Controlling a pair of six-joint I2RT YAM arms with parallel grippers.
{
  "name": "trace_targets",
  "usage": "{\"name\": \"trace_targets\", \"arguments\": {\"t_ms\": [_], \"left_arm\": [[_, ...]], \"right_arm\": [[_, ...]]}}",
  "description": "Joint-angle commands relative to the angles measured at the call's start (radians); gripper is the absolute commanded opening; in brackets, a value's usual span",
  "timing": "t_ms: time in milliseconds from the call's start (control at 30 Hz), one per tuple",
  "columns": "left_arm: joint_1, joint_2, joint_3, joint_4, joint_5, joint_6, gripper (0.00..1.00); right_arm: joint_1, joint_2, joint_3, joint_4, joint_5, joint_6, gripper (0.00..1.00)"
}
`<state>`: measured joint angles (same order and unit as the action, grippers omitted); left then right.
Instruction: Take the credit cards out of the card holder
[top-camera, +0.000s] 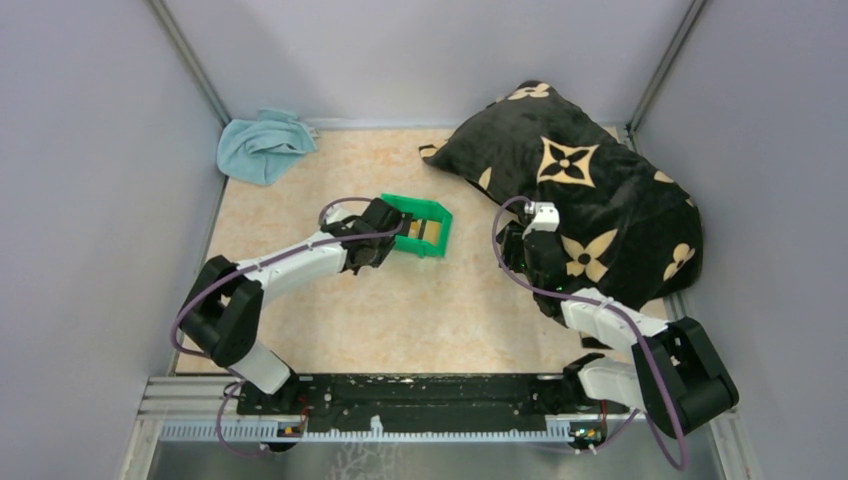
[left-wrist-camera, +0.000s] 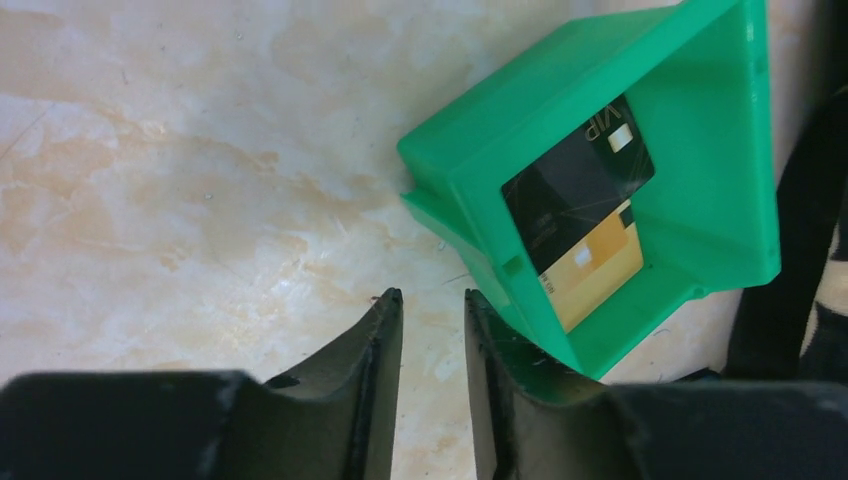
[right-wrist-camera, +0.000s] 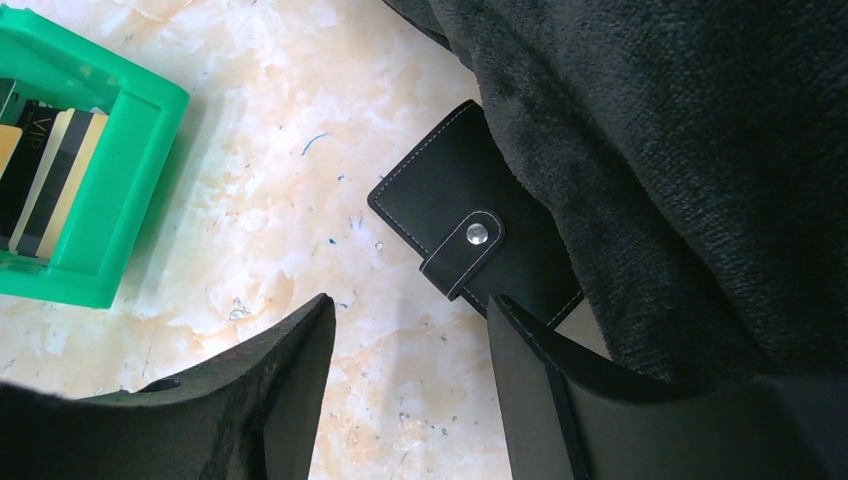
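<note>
The black card holder (right-wrist-camera: 470, 215) lies closed on the table, its snap strap fastened and its far side tucked under a black pillow (right-wrist-camera: 680, 150). My right gripper (right-wrist-camera: 410, 305) is open and empty, and its right finger sits at the holder's near edge. The credit cards, a dark one marked VIP (left-wrist-camera: 575, 185) and a gold one (left-wrist-camera: 595, 270), lie inside the green bin (left-wrist-camera: 700, 160). They also show in the right wrist view (right-wrist-camera: 45, 180) and in the top view (top-camera: 424, 231). My left gripper (left-wrist-camera: 433, 300) is empty with a narrow gap between its fingers, just beside the bin's outer wall.
A large black pillow with tan flower marks (top-camera: 585, 190) fills the right back of the table. A light blue cloth (top-camera: 262, 145) lies in the back left corner. Grey walls enclose the marbled tabletop (top-camera: 400, 320). The green bin (top-camera: 420, 225) stands mid-table.
</note>
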<state>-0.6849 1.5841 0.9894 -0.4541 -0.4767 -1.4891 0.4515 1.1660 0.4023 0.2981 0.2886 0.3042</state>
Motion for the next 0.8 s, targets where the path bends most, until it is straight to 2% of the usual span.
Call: {"name": "trace_targets", "arguments": {"t_ms": [0, 67, 100, 133, 167, 233, 300, 367, 567, 667, 767], "left_arm": [[-0.002, 0.013, 0.065, -0.016, -0.086, 0.012, 0.29], [-0.002, 0.007, 0.075, -0.008, -0.08, 0.033, 0.2], [-0.002, 0.002, 0.076, -0.002, -0.067, 0.042, 0.18], [-0.002, -0.005, 0.075, 0.008, -0.044, 0.048, 0.22], [-0.003, -0.012, 0.072, 0.024, -0.03, 0.057, 0.33], [-0.004, -0.022, 0.066, 0.052, 0.006, 0.063, 0.65], [-0.004, -0.016, 0.069, 0.053, -0.003, 0.056, 0.77], [-0.002, 0.002, 0.08, 0.036, -0.019, 0.03, 0.81], [-0.003, 0.092, 0.145, 0.037, -0.041, 0.013, 0.81], [-0.002, 0.147, 0.203, 0.03, -0.054, 0.028, 0.72], [-0.002, 0.192, 0.23, 0.031, -0.069, 0.036, 0.54]], "right_arm": [[0.009, -0.003, 0.047, 0.025, -0.004, 0.012, 0.58], [0.01, 0.0, 0.049, 0.024, -0.007, 0.012, 0.58], [0.009, 0.003, 0.049, 0.024, -0.007, 0.012, 0.58], [0.01, 0.005, 0.05, 0.023, -0.007, 0.012, 0.58], [0.009, 0.008, 0.051, 0.024, -0.007, 0.012, 0.58], [0.009, 0.015, 0.055, 0.021, -0.008, 0.012, 0.58], [0.01, 0.021, 0.057, 0.022, -0.011, 0.012, 0.58], [0.009, 0.025, 0.057, 0.022, -0.014, 0.011, 0.58], [0.011, 0.031, 0.061, 0.018, -0.007, 0.012, 0.58], [0.009, 0.035, 0.061, 0.017, -0.005, 0.01, 0.58], [0.009, 0.039, 0.063, 0.015, -0.002, 0.01, 0.58]]}}
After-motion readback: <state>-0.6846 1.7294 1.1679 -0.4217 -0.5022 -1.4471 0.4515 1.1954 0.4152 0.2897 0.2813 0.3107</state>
